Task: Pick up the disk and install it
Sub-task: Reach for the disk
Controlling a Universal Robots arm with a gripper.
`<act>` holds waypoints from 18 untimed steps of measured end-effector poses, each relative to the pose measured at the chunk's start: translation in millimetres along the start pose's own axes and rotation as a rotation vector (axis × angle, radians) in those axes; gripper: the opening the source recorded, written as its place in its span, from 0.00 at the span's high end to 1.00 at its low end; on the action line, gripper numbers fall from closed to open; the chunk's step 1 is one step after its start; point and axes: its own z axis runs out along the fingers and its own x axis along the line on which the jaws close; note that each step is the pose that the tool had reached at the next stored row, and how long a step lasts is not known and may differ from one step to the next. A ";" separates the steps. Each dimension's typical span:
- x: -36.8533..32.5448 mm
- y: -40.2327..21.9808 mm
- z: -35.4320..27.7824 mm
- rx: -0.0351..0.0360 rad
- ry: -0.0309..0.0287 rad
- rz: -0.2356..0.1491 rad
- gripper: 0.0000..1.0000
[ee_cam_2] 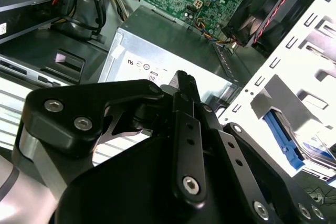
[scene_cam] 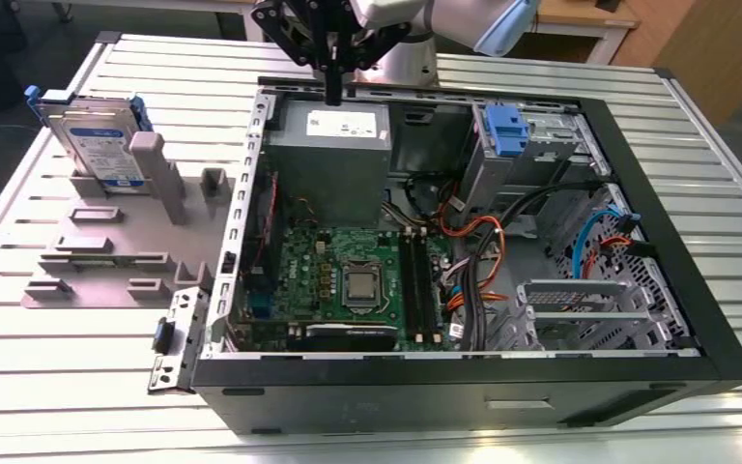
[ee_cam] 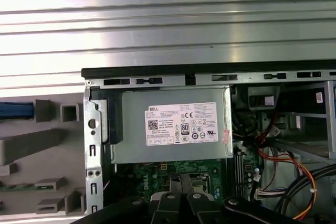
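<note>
The disk, a silver drive with a white-and-blue label in a blue bracket, stands upright in a grey holder on the exterior view's left, outside the computer case. Its blue edge shows in the first wrist view and in the second wrist view. My gripper hangs above the back edge of the case, over the grey power supply, well to the right of the disk. Its black fingers are shut together with nothing between them; their tips point at the power supply.
The open black computer case lies on a slatted metal table. Inside it are a green motherboard, bundles of cables, a blue caddy in the upper drive bay and a metal cage.
</note>
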 end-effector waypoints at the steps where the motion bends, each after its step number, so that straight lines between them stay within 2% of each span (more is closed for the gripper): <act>1: 0.4 0.0 0.0 0.0000 0.0000 0.000 0.89; 18: 3.6 -0.3 -0.1 0.0000 0.0000 0.000 0.89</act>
